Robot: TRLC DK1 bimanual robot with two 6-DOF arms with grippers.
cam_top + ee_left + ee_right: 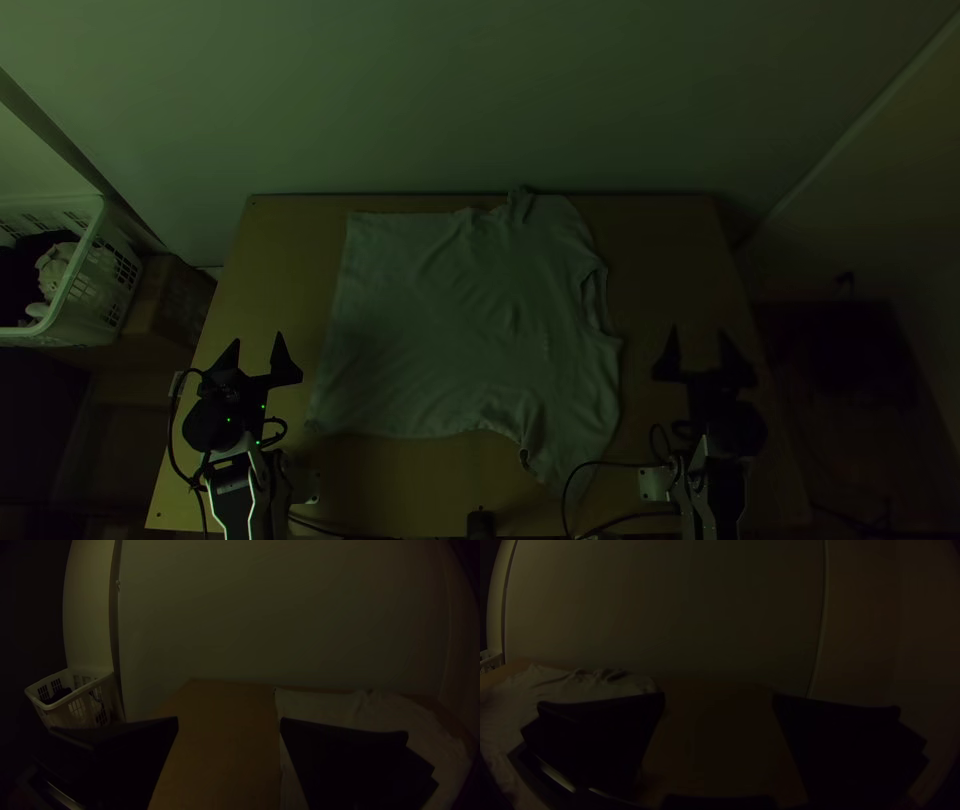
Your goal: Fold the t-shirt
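Near sleeve (562,452): rumpled at the pale T-shirt's (450,325) 5 o'clock; folding it unsmoothed could trap creases.
T-shirt: spread on the wooden table (270,260), neckline towards 3 o'clock.
Left gripper (258,339): 9 o'clock, fingers wide apart, empty.
Right gripper (698,331): 3 o'clock, likewise.

On one table (280,270) lay one t-shirt (460,320). Two robot arms (236,505) stood near, bearing one left gripper (258,338) and one right gripper (698,330), with two black fingers (283,365) each. At left were one basket (98,212) and one box (180,300).
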